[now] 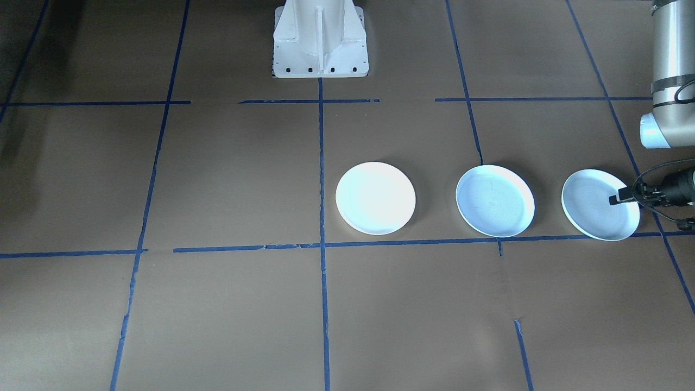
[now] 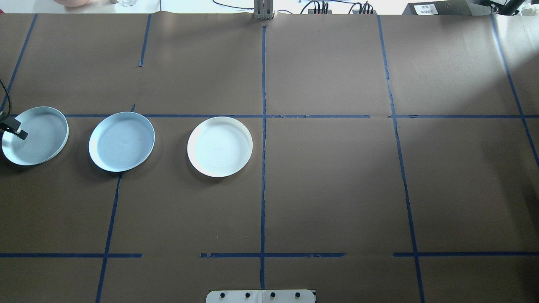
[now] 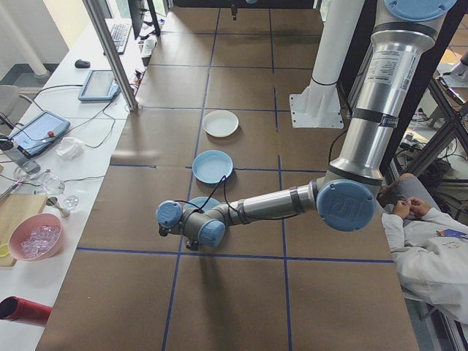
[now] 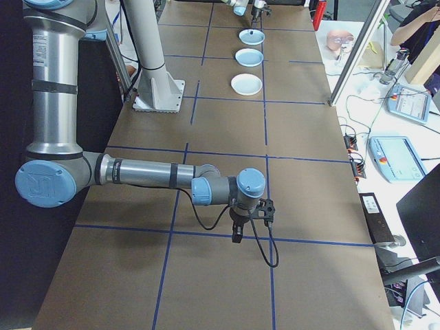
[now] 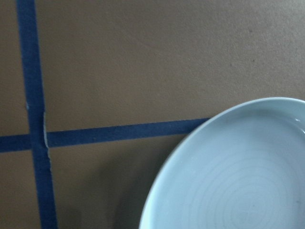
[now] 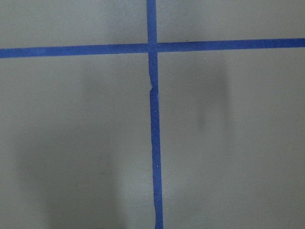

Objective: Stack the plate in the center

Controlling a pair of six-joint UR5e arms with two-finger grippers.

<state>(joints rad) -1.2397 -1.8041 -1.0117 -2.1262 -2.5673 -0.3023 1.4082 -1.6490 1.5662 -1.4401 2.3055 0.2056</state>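
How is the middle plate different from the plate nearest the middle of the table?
The middle plate looks pale bluish; the white plate looks brighter and whiter. In the overhead view the middle plate has a plate on each side, while the white plate is at the end of the row, beside the table's center tape line. Both are round and shallow, have raised rims, lie empty on the brown table, and touch nothing else.

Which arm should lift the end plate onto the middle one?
Left. Its gripper is already over the end plate's rim, right beside the middle plate. The right gripper hangs over bare table, far from all three plates.
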